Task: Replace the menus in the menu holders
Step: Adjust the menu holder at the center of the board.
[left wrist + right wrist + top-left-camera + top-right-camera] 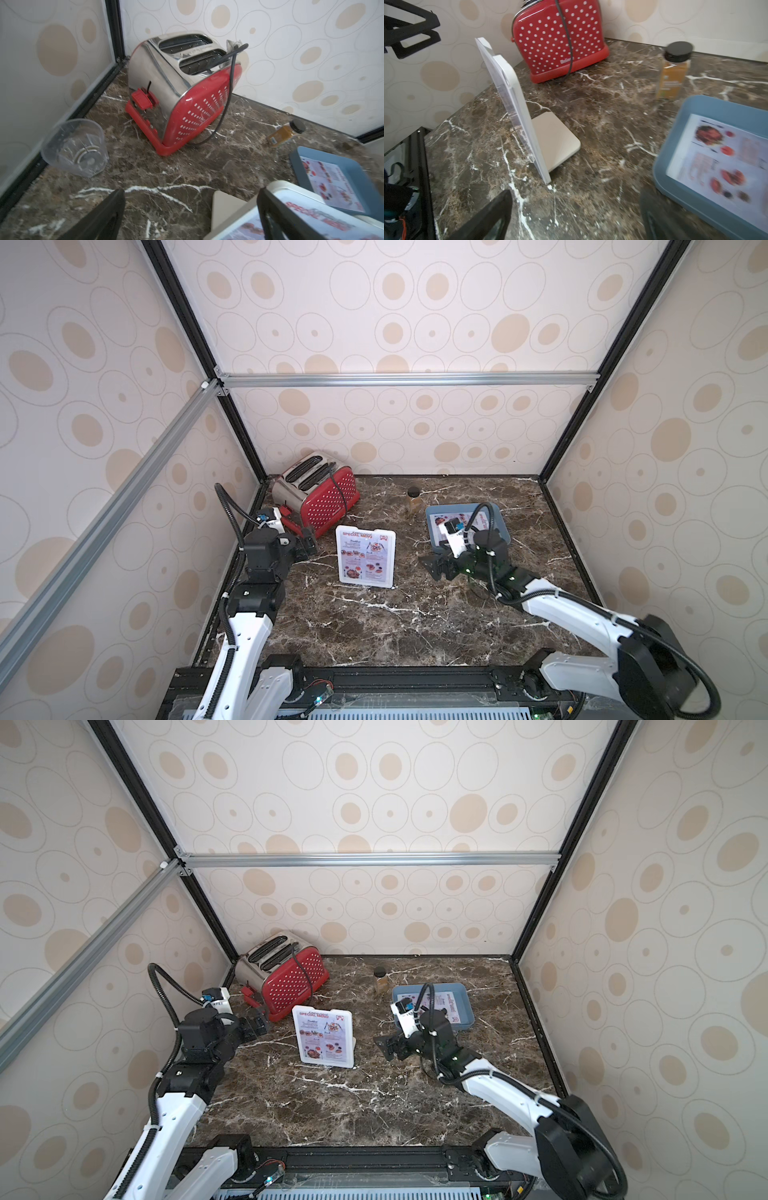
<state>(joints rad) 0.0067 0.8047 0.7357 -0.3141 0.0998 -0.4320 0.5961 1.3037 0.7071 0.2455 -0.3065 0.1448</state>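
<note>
Menu swap, opening step: a menu (365, 558) sits in the menu holder (353, 529), and nothing is gripped.

The menu holder stands upright at mid-table, printed face toward the near edge, long axis vertical. The spare menu (440, 1002) lies flat in the blue tray (465, 1006) at the far right, long axis left-right, heading toward the right. The left gripper (309, 543) hovers left of the holder and the right gripper (432, 566) right of it, both with jaws apart and empty. The next move probably calls for pinching the seated sheet at the notched top edge and drawing it straight up while the other gripper steadies the holder.
</note>
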